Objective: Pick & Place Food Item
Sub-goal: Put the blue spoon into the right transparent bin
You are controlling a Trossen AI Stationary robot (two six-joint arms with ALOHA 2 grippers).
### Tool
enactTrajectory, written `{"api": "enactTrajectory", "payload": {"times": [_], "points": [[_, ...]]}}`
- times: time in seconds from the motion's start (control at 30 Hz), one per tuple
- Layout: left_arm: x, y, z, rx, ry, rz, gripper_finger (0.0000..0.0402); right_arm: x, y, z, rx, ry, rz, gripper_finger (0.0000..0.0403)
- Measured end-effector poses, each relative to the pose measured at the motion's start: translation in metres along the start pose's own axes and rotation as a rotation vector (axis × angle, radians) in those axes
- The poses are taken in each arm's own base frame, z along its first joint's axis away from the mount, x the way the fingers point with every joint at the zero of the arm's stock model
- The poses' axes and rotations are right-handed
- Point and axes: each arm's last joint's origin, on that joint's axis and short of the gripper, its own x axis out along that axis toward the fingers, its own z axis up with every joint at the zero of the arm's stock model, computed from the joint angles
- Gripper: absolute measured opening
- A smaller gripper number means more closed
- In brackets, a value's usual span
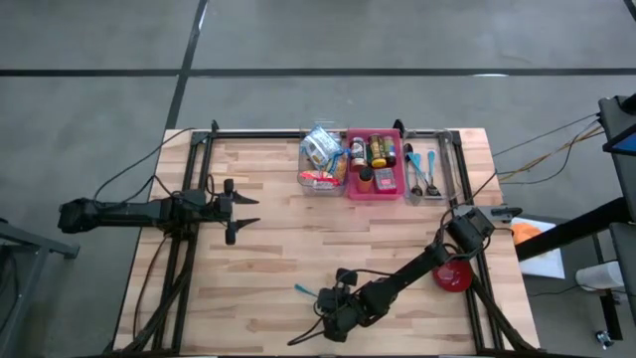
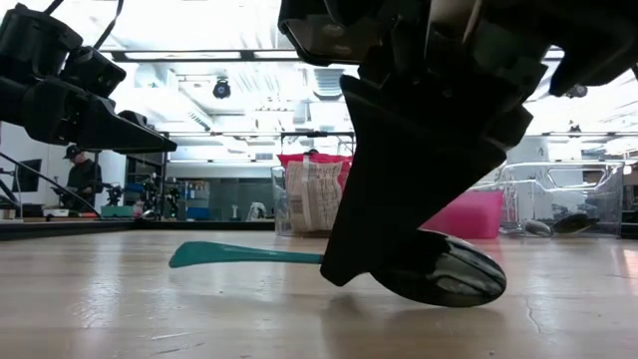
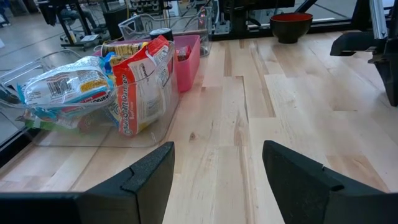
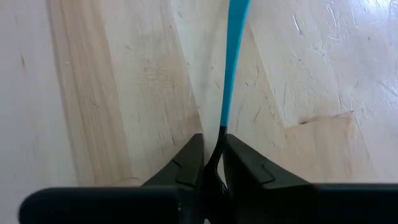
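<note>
A spoon with a teal handle (image 2: 244,255) and a shiny metal bowl (image 2: 454,269) lies near the table's front edge. My right gripper (image 1: 333,302) is shut on it from above. My left gripper (image 1: 243,211) waits open at the table's left side, holding nothing; its fingers (image 3: 155,174) frame bare wood. Food packets (image 3: 137,81) stand in a clear bin (image 1: 323,159) at the far edge, touched by no gripper. My right gripper pinches the spoon's thin dark neck (image 4: 219,142) between its two fingers (image 4: 189,163), just where the teal handle (image 4: 233,56) ends. The fingers slant down from above. The spoon's bowl rests on the table and the handle sticks out past the fingertips.
A pink bin (image 1: 375,161) of small jars and a clear cutlery tray (image 1: 427,174) stand beside the food bin at the far edge. A red bowl (image 1: 454,275) sits near the right edge. Bare wood lies in the table's middle.
</note>
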Motion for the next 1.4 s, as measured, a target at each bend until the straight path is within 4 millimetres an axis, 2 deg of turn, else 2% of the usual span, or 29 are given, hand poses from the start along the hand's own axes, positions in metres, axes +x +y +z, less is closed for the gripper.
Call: {"api": "enactTrajectory", "payload": {"times": [0.83,1.4], "points": [[0.000,0.000,0.000,-0.003,0.000,0.000,0.0244,0.000,0.000,0.000,-0.003,0.002,-0.004,0.0040],[0.000,0.000,0.000,0.000,0.000,0.000,0.0244,-0.011,-0.010,-0.004,-0.011,0.066,-0.076,0.0039]]}}
